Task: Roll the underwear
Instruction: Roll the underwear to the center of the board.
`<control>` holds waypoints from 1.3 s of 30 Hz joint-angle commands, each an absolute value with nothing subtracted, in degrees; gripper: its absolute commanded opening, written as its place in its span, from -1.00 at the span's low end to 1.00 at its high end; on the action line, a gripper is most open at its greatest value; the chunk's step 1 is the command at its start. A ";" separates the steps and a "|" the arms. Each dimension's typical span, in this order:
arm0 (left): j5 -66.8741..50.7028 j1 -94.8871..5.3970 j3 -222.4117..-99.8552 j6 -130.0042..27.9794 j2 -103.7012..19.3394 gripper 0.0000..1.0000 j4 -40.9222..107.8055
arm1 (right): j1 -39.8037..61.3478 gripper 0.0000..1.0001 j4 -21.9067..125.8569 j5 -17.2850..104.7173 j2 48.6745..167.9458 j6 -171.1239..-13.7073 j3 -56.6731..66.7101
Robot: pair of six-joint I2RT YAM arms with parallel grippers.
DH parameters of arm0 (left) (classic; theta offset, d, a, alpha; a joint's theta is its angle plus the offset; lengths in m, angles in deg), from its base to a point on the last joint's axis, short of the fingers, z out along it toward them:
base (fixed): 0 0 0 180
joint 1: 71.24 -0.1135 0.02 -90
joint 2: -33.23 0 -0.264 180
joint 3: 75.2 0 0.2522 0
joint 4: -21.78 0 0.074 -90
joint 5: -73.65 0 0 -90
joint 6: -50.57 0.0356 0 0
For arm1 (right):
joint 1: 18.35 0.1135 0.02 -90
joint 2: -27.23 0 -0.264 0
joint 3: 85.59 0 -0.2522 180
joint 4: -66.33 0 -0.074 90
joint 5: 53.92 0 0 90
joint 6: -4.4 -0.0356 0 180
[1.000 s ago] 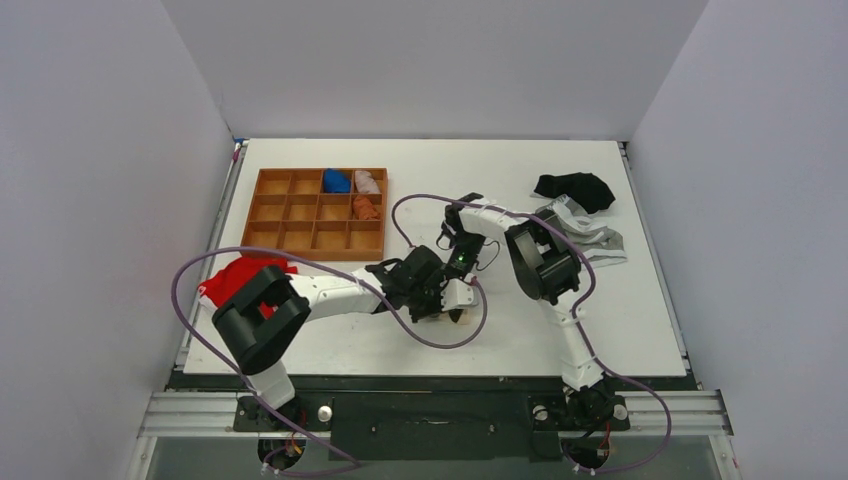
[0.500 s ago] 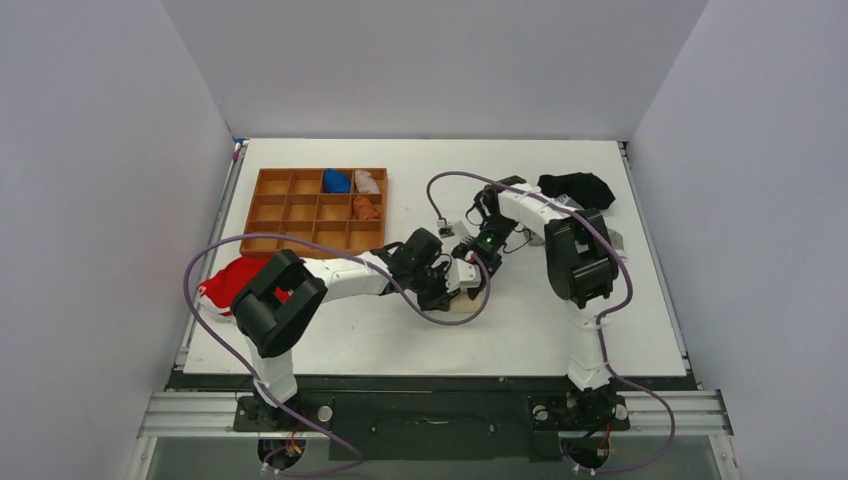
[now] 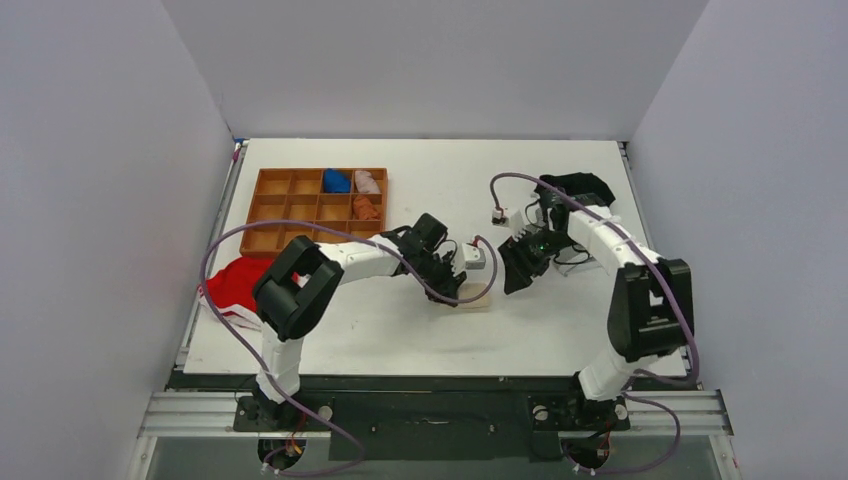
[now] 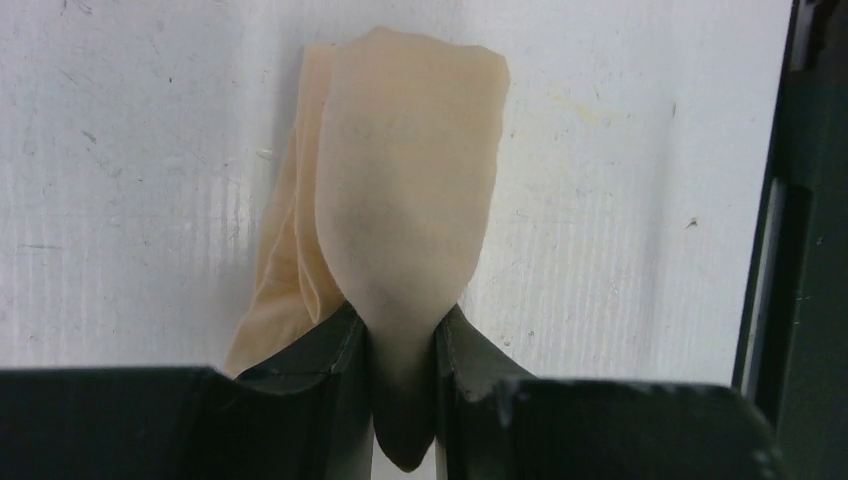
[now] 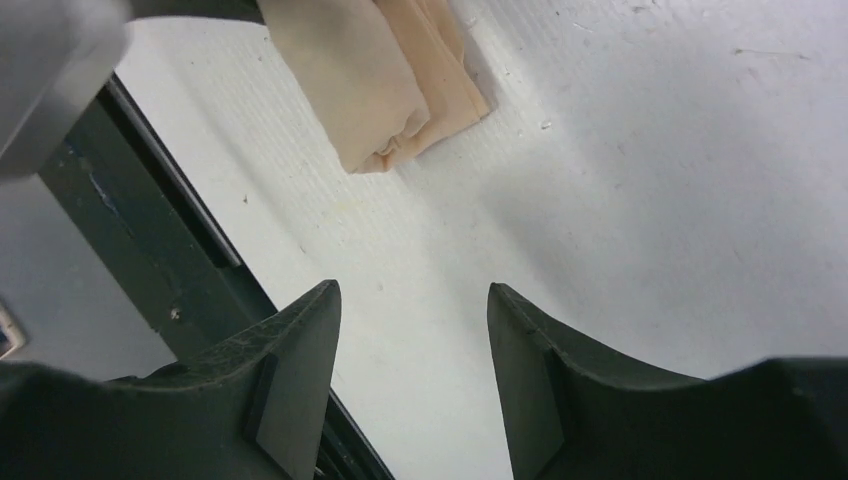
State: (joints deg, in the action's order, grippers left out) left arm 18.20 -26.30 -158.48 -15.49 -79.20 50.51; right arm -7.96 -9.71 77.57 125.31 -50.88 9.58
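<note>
The left hand (image 4: pixel 400 345) pinches the underwear (image 4: pixel 410 180), bundled on the desk (image 4: pixel 620 200) just ahead of it. The right hand (image 5: pixel 412 320) gapes empty nearby. A sideways tug could unravel the loose layers.

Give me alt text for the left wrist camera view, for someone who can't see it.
The left end effector is shut on one end of the cream underwear, a rolled bundle reaching away over the white table. A looser fabric layer shows along its left side.
</note>
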 commanded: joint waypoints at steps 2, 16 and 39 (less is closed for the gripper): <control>18.51 -28.59 -162.97 -16.06 -89.28 -1.00 64.41 | -8.41 0.05 5.77 74.43 109.81 -56.06 20.32; 22.20 -29.58 -174.42 -15.40 -99.46 -1.00 75.10 | 5.47 0.24 20.14 55.13 93.31 -54.82 35.71; 22.89 -30.20 -180.28 -13.85 -104.19 -1.00 81.02 | 26.86 0.32 32.66 33.01 105.90 -46.27 36.05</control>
